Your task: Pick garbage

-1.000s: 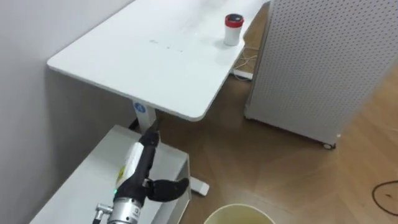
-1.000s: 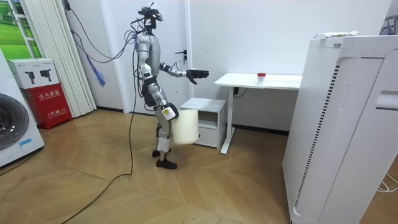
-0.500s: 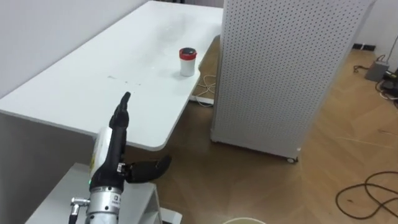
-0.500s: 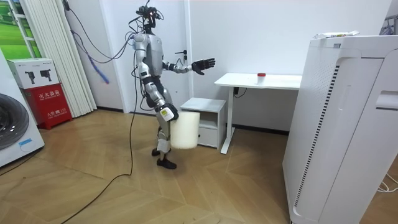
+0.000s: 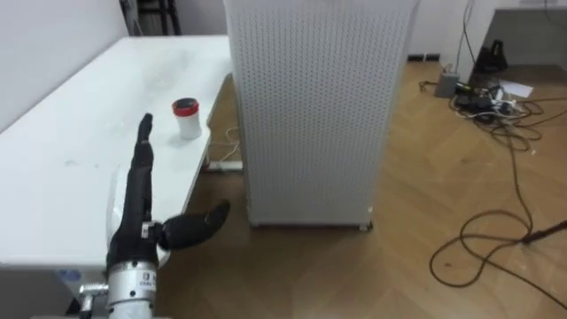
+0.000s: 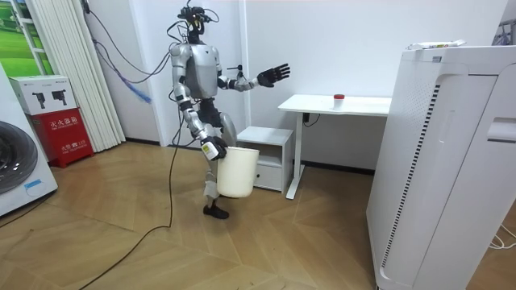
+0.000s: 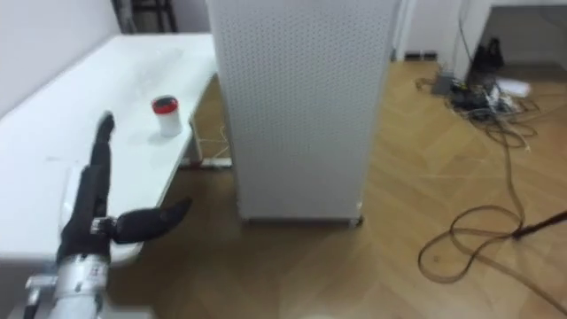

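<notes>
White bin picked already, we reckon; red-lidded cup [image 5: 187, 118] stands on bench [image 5: 62, 151], near but apart from left robot hand [image 5: 135, 208], which is flat, open & empty; right robot hand [image 6: 211, 150] at white bin [image 6: 238, 171] rim, gripping it.

From the robot's head my stereo pair looks down and forward, close over the white desk [image 5: 71, 133] and along it toward its far end. There the red-capped jar [image 5: 186, 118] stands near the desk's right edge, with the perforated white unit [image 5: 310, 106] just past that edge. Both eyes share nearly the same scene: desk, jar, unit, the cables [image 5: 496, 239] on the wood floor, and the robot's left hand [image 5: 137, 213] at lower left. In the right eye all of it sits slightly further left. My room camera stands well off, level, seeing the whole robot beside the desk, with the same unit close at the room view's right.
</notes>
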